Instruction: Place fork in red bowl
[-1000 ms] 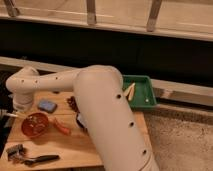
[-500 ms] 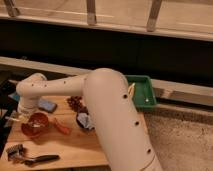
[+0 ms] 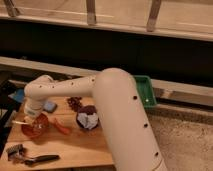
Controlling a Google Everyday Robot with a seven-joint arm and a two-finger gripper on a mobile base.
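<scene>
The red bowl [image 3: 36, 129] sits at the left of the wooden table [image 3: 80, 145]. My gripper [image 3: 29, 118] hangs from the white arm's wrist [image 3: 37, 96], right over the bowl's left half, almost touching it. It is open above the slim silver fork [image 3: 17, 122]. The fork lies level and one end sticks out to the left past the bowl's rim. The arm hides the fingertips.
A dark purple bowl [image 3: 88, 120] stands right of the red bowl, with a small orange-red item [image 3: 62, 128] between them. A blue object [image 3: 50, 106] and a dark reddish cluster [image 3: 75, 103] lie behind. A black-handled tool [image 3: 36, 160] lies at the front left. A green tray [image 3: 146, 90] is at the back right.
The gripper has moved down and slightly right, from above the table's left edge to just over the red bowl.
</scene>
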